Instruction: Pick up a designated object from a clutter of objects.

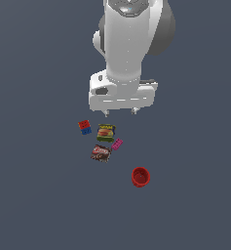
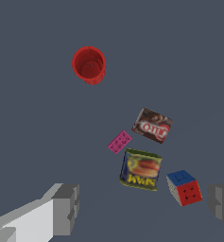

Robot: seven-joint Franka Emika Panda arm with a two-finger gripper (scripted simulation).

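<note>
Released gripper hangs above one packet, ringed by one cube, brown box, pink piece; one cup farther.

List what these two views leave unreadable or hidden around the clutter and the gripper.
- dark brown box: print too blurred to read in both views.
- gripper: wrist view's frame edges cut off both fingers; the exterior view shows only small tips under the arm.
- red cup: its outer base is hidden by its own wall in both views.
</note>
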